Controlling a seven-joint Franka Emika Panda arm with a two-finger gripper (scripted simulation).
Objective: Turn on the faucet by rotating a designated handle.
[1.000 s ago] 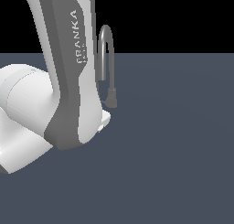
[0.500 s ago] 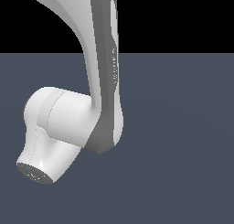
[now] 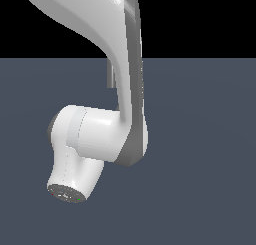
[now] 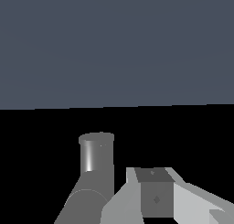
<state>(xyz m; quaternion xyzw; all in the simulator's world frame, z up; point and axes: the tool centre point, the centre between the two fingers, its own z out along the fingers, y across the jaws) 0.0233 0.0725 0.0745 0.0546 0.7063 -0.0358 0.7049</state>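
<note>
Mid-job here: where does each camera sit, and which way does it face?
Exterior view: off the arm and close in, looking across the floor to a black backdrop. The arm fills the middle, hiding all but a thin grey sliver, probably the faucet.
Wrist view: on the wrist, looking past part of the hand at a nearby grey cylinder, likely faucet hardware.
Shared: the floor, the backdrop, and probably the faucet.

A bare simulated scene, no real room: a flat slate-grey floor (image 3: pixel 200 154) meets a plain black backdrop (image 3: pixel 200 19), untextured throughout.
</note>
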